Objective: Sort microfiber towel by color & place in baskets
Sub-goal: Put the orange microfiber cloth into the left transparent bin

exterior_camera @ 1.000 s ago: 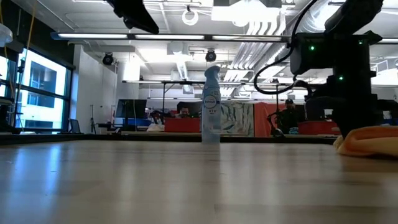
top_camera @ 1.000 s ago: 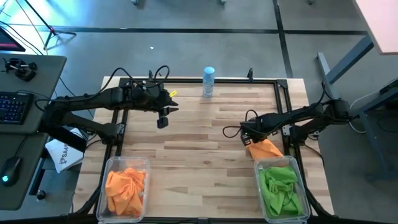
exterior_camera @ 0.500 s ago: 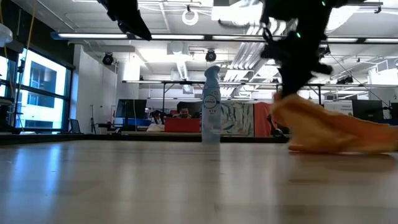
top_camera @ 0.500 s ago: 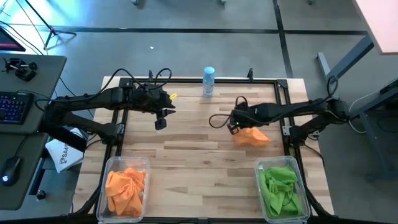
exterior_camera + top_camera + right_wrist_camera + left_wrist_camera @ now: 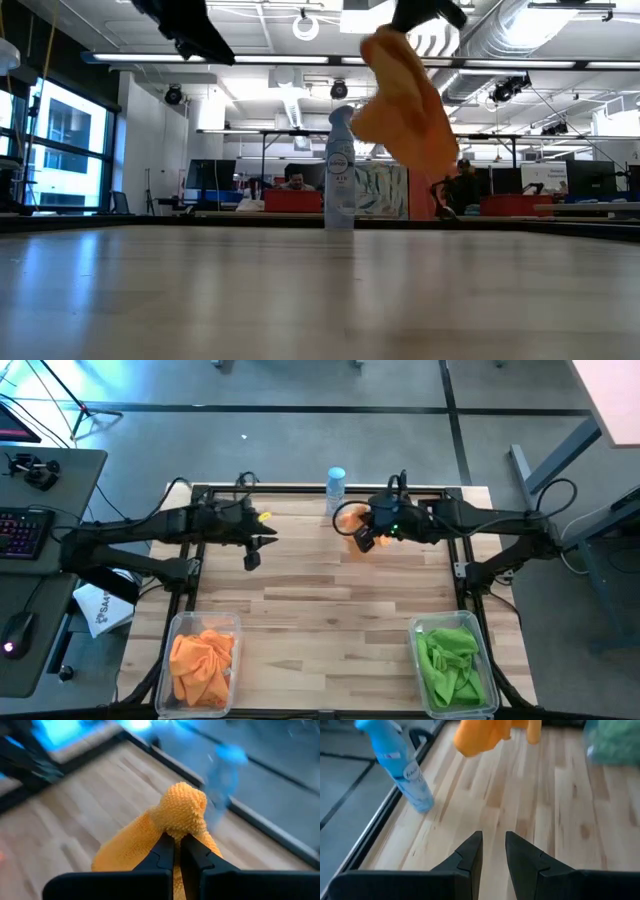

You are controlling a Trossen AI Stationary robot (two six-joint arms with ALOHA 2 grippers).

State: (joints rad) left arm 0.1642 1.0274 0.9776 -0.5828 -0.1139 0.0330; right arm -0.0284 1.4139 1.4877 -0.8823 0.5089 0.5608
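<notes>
Your right claw (image 5: 362, 540) is pinching 1 orange towel (image 5: 405, 105) shut-tight near the surface's far edge, diagonally far from the orange-filled basket (image 5: 203, 660) at the near-left corner, the left claw (image 5: 251, 558), slightly parted and empty, hanging nearer to it.

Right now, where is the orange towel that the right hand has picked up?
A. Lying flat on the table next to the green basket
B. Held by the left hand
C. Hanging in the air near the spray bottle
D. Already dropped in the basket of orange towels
C: the right hand is shut on the orange towel, which hangs clear of the table beside the spray bottle.
</notes>
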